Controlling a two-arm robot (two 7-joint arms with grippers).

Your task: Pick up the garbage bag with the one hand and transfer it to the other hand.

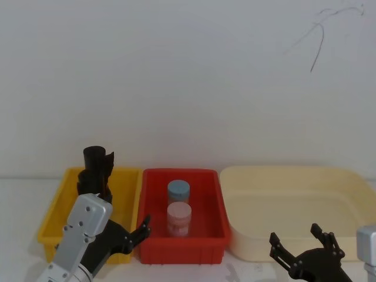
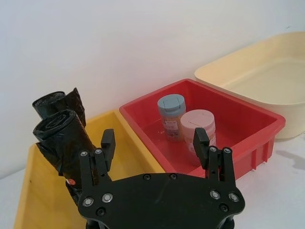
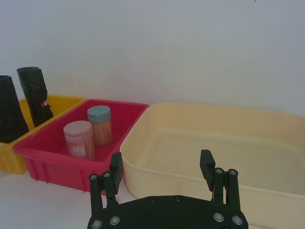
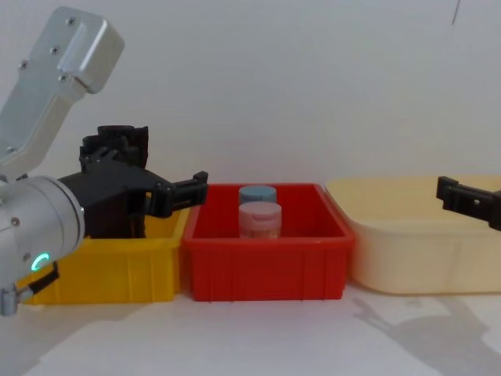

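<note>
Two black crinkly rolls stand in the yellow bin point(image 1: 54, 218). The garbage bag point(image 2: 61, 136) is the nearer, flatter-topped roll; in the head view the garbage bag point(image 1: 87, 181) is partly hidden behind my left arm. Behind it stands the roll with a notched top point(image 1: 97, 157). My left gripper point(image 2: 153, 143) is open and empty. It hovers at the bin's front right corner, short of the bag, and the left gripper point(image 4: 184, 194) reaches toward the red bin. My right gripper point(image 1: 296, 236) is open and empty, low in front of the cream tub.
A red bin point(image 1: 151, 207) in the middle holds a blue-lidded jar point(image 1: 178, 191) and a pink-lidded jar point(image 1: 179, 218). A wide cream tub point(image 1: 247, 235) sits at the right. A white wall runs close behind the bins. Bare white table lies in front.
</note>
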